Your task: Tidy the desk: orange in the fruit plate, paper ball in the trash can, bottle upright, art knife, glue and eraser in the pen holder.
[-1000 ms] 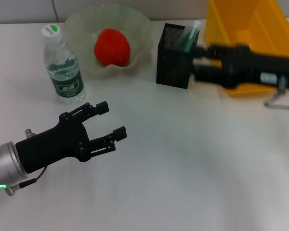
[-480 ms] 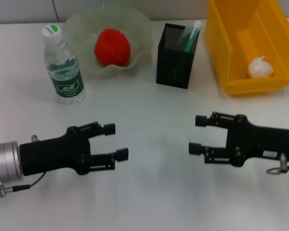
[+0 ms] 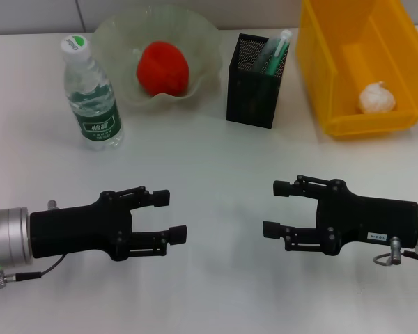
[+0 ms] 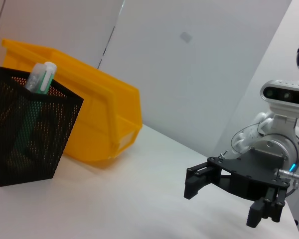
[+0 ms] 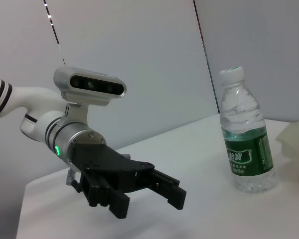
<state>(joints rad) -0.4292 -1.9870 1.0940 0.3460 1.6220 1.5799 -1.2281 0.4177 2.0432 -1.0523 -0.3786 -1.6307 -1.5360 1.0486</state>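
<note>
L gripper [image 3: 173,217] open, near front edge of table [image 3: 216,153] | R gripper [image 3: 275,207] open, same edge, facing L | orange [image 3: 163,67] in plate [image 3: 202,42], paper ball [image 3: 376,97] in bin [image 3: 348,129], bottle [image 3: 90,94] upright, glue [image 3: 273,52] in holder [image 3: 251,90]; knife, eraser not visible | risk: grippers close together, may collide; a wide swing may tip bottle.

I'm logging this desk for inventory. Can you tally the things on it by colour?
Yellow: 1, the trash can
Black: 1, the pen holder
Red-orange: 1, the orange
White: 1, the paper ball
Clear: 2, the fruit plate and the bottle
Total: 6, not counting the pen holder's contents.
</note>
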